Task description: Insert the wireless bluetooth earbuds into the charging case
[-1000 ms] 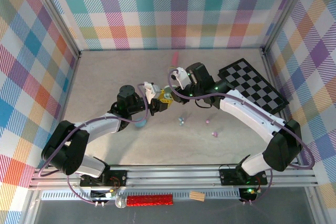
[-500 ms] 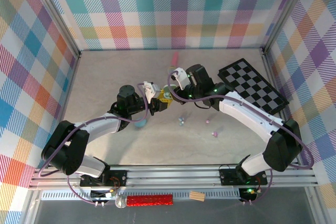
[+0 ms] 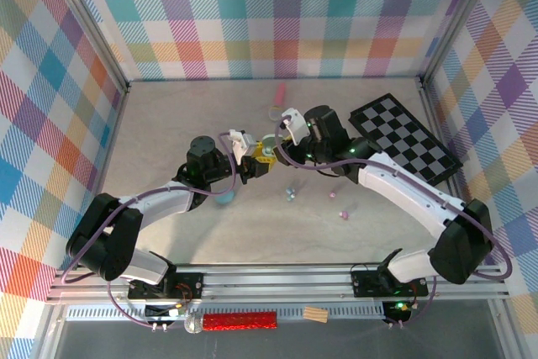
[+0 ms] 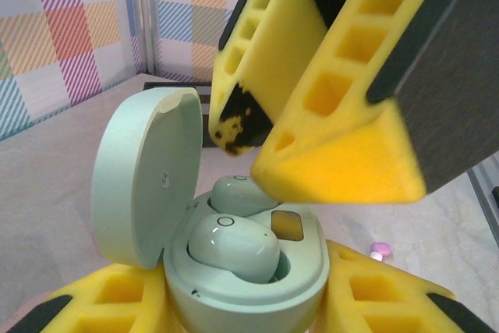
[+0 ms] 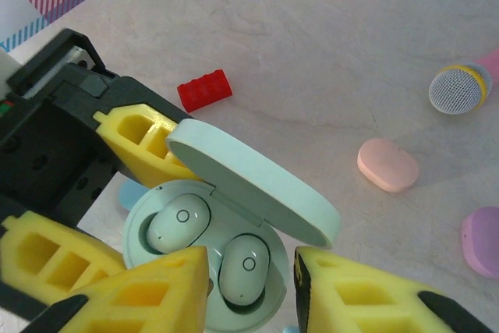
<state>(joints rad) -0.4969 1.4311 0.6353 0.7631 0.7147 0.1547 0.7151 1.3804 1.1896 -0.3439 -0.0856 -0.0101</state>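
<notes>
Two mint wireless bluetooth earbuds (image 5: 178,224) are sitting side by side in the wells of the open mint charging case (image 5: 134,235), whose lid (image 5: 249,181) is tipping up behind them. The left gripper (image 4: 245,313) is clamping the case above the table (image 5: 312,37). The right gripper (image 5: 251,271) is hovering directly over the buds, jaws parted and holding nothing. The lid is lying just beyond its fingers, so it is likely the arm to shut it.

bright even light, soft faint shadows, close wrist foregrounds slightly blurred
</notes>
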